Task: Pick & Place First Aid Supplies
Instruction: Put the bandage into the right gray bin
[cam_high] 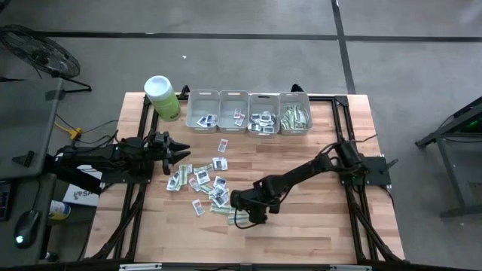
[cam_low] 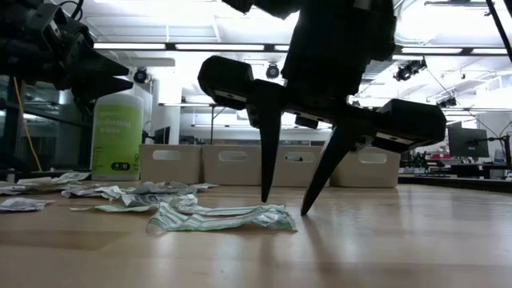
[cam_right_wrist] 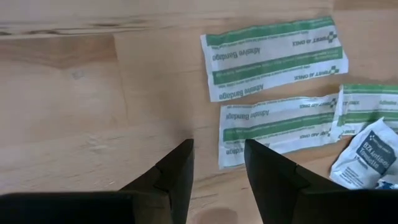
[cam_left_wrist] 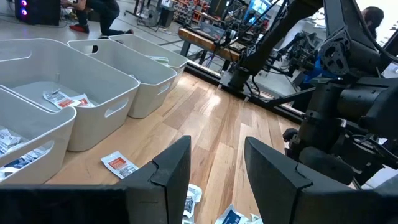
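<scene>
The right gripper points straight down at the table, its two fingertips at or just above the wood, spread a little way apart with nothing between them. In the right wrist view the fingers frame bare wood, and the end of a green-and-white bandage strip lies just ahead of the gap, beside one fingertip. A second strip lies just beyond the first, nearly parallel. Off to one side of them a third strip and a crumpled white packet with dark print overlap slightly.

From above, this gripper stands at the near edge of the packet pile, which spreads away from it toward the left arm. One packet lies apart, between the pile and the bins.

Farther out, four grey bins stand in a row along the far edge, each with some packets inside; the one at the right end holds green strips. A green canister with a white lid stands beside the leftmost bin.

The left gripper hovers above the table on the far side of the pile, its fingers parted and empty, aimed across the table toward the right arm. Below it lies a white packet with a red print, near a bin wall.
</scene>
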You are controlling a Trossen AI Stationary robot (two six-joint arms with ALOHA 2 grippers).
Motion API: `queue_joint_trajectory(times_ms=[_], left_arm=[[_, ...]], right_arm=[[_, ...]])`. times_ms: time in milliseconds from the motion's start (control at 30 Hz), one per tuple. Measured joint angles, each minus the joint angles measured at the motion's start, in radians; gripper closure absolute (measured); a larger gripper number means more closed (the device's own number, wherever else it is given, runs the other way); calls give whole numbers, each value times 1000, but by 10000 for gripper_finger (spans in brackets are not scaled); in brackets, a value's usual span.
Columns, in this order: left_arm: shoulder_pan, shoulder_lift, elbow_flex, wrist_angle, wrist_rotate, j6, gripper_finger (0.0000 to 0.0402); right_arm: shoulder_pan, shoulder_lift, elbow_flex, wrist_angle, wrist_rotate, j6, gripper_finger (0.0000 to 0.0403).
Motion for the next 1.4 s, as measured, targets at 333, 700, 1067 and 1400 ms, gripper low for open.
queue_joint_trajectory(times_ms=[333, 700, 1067, 1400], left_arm=[[0, 0, 0, 0, 0, 0, 252], [0, 0, 0, 0, 0, 0, 252], [0, 0, 0, 0, 0, 0, 252], [0, 0, 0, 0, 0, 0, 252]], right_arm=[[-18, 48, 1, 3, -83, 42, 270], [-15, 49, 0, -40, -108, 145, 346], [20, 43, 0, -119, 21, 413, 400], [87, -19, -7, -189, 90, 772, 402]])
